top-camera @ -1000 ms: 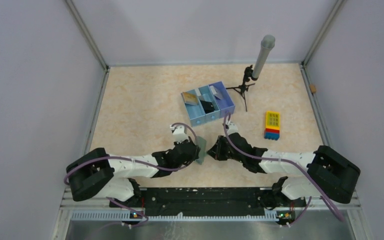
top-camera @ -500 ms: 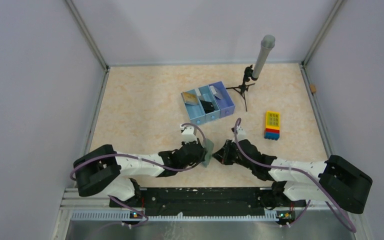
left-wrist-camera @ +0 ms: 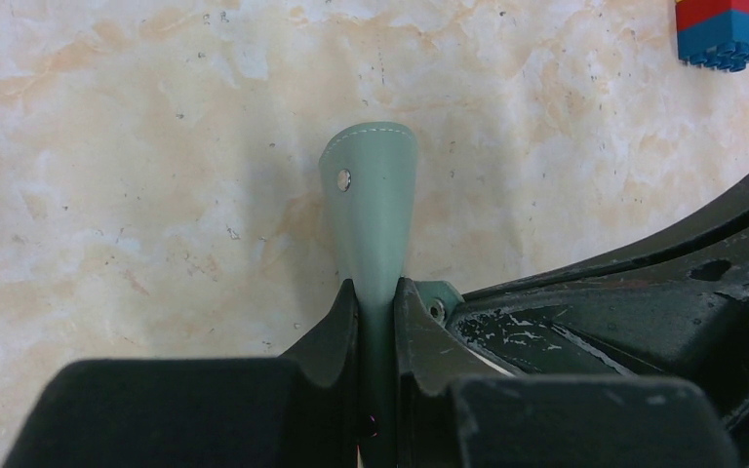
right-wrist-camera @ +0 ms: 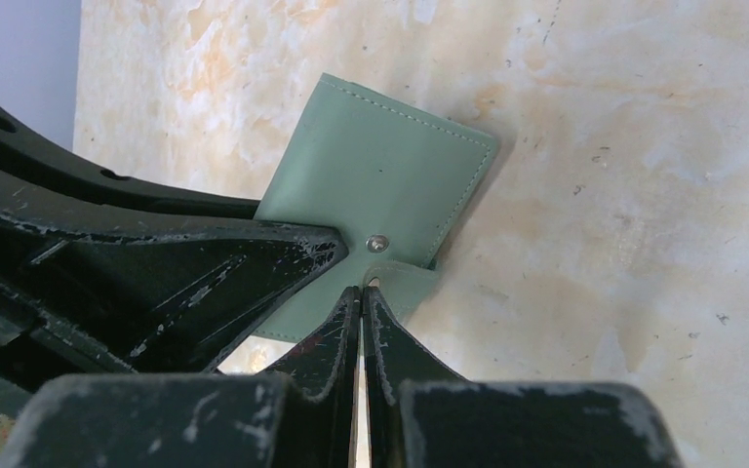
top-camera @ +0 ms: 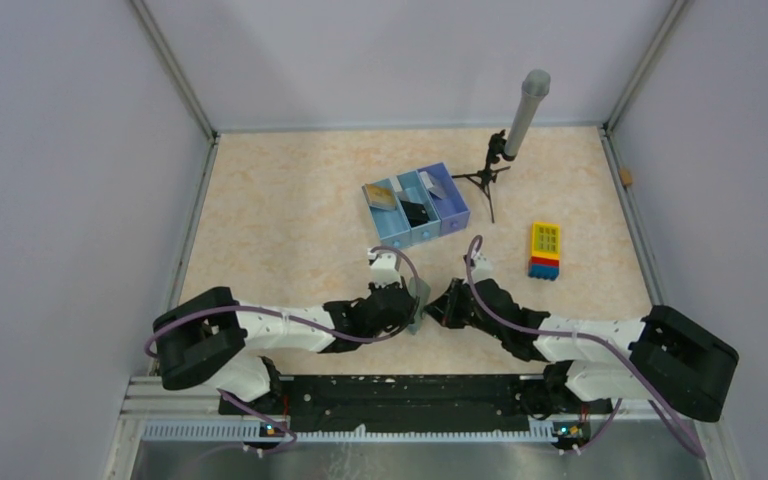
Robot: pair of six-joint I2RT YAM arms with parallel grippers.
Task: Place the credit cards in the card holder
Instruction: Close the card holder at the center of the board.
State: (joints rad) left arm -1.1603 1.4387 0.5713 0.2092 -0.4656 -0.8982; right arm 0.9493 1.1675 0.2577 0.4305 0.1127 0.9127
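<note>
**Left side.** The left gripper (top-camera: 407, 306) is clamped narrowly on the card holder (top-camera: 419, 298). It holds the holder on edge, clear of the tabletop (top-camera: 280, 220), just in front of the arm bases. In the left wrist view, the grey-green card holder (left-wrist-camera: 371, 210) rises folded from between the fingers (left-wrist-camera: 336, 322), with one metal snap visible near its top edge.

**Centre.** Well behind the grippers stands a three-compartment blue tray (top-camera: 457, 215). What appear to be the credit cards (top-camera: 382, 196) lie in its compartments. None has been taken out yet.

**Right of centre.** The right gripper (top-camera: 442, 308) meets the holder from the opposite side. In the right wrist view its fingers (right-wrist-camera: 332, 341) are pressed fully together on the snap tab (right-wrist-camera: 402, 285), the small flap that closes the card holder (right-wrist-camera: 380, 175). The grip on the tab looks shallow, only at the fingertips.

**Right side.** A tripod-mounted microphone (top-camera: 526, 112) and a stack of toy bricks (top-camera: 545, 250) stand well apart from the work.

**Step in hand (judged).** The holder is being opened, one arm bracing the body while the other grips the tab. No cards have been loaded.

**Next move (judged).** The right arm needs to pull the tab, already unsnapped, further away from the body. The left grip must be firm enough that the holder does not slide or twist. The holder must then be unfolded and laid flat before a card is fetched from the tray.
</note>
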